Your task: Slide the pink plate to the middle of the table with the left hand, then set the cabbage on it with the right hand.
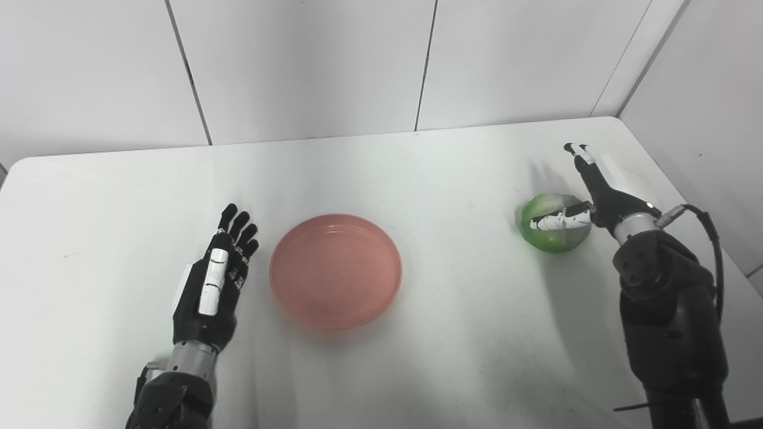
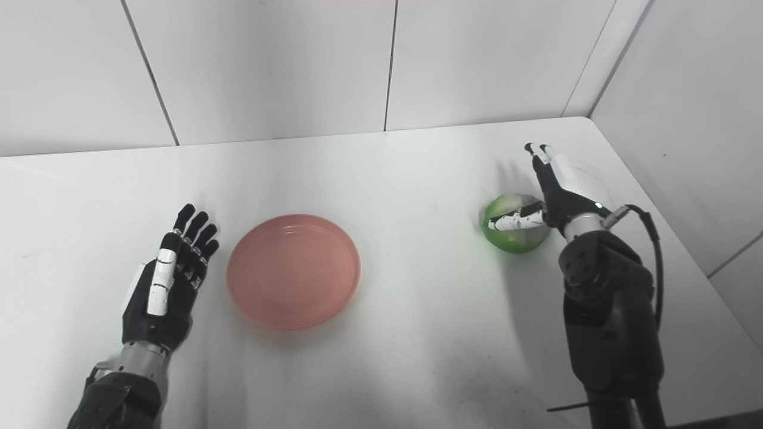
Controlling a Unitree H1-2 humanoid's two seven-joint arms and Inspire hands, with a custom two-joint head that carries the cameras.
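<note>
Left robot hand lies released beside my pink plate; right robot hand spread at the cabbage, ungrasped.

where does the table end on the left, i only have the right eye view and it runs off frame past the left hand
observer: The left eye view shows the far left corner of the table. It is rounded and lies well to the left of the left hand.
operator: ok so is the pink plate centred between the corners yet
observer: That view shows the far right corner as well, and the pink plate sits roughly midway between the two.
</note>
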